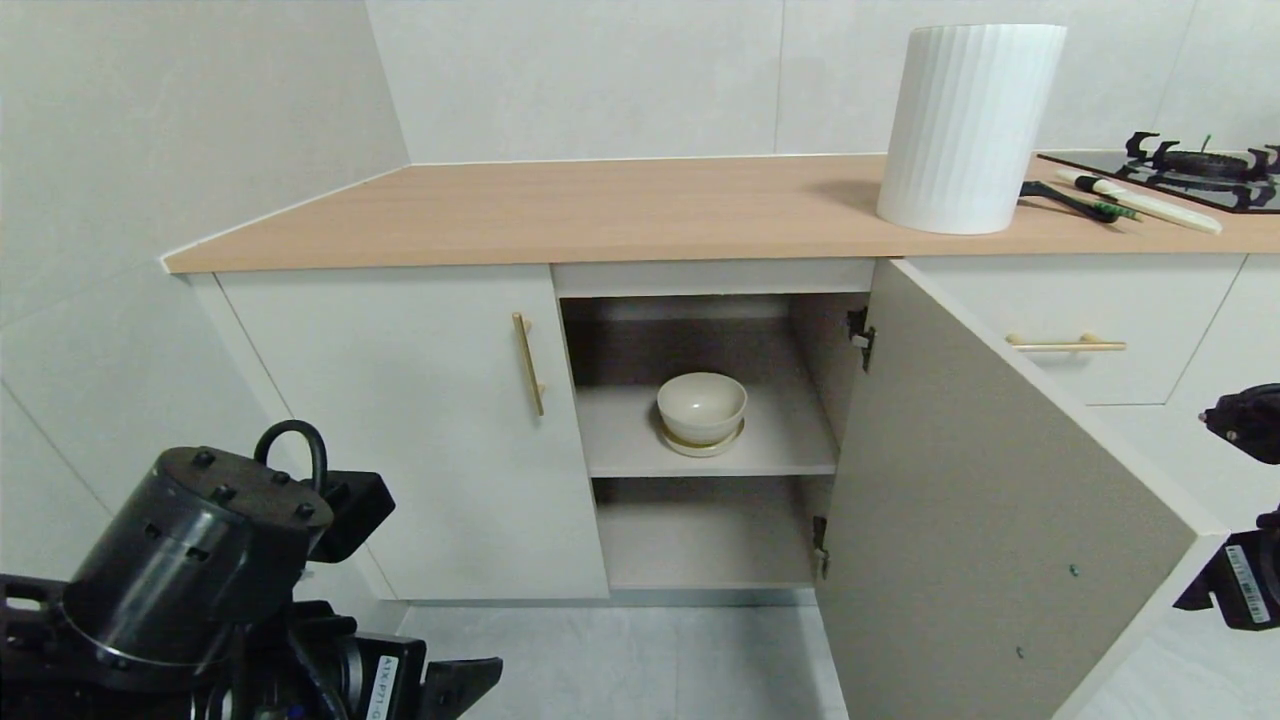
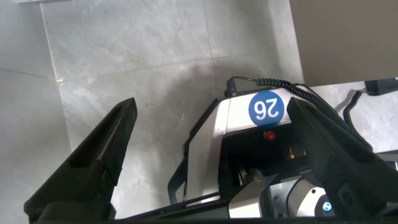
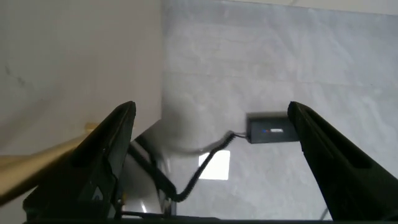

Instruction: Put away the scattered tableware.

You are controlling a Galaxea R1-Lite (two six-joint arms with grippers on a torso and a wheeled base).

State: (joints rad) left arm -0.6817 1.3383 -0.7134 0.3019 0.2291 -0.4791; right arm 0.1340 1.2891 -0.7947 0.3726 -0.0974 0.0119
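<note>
A cream bowl (image 1: pixel 701 405) sits on a small plate (image 1: pixel 700 443) on the middle shelf (image 1: pixel 780 450) of the open cabinet. The cabinet door (image 1: pixel 980 500) stands swung out to the right. On the counter by the stove lie a black-handled utensil (image 1: pixel 1065 199), a green-marked one (image 1: pixel 1100 205) and a cream one (image 1: pixel 1150 204). My left gripper (image 2: pixel 211 162) hangs low over the floor at the lower left, open and empty. My right gripper (image 3: pixel 211 162) is down beside the open door's outer edge, open and empty.
A tall white ribbed canister (image 1: pixel 965 125) stands on the wooden counter (image 1: pixel 600 205) near the utensils. A gas stove (image 1: pixel 1195 170) is at the far right. The left cabinet door (image 1: pixel 400 420) is closed. The bottom shelf (image 1: pixel 700 545) holds nothing. A drawer with a gold handle (image 1: pixel 1065 345) lies behind the open door.
</note>
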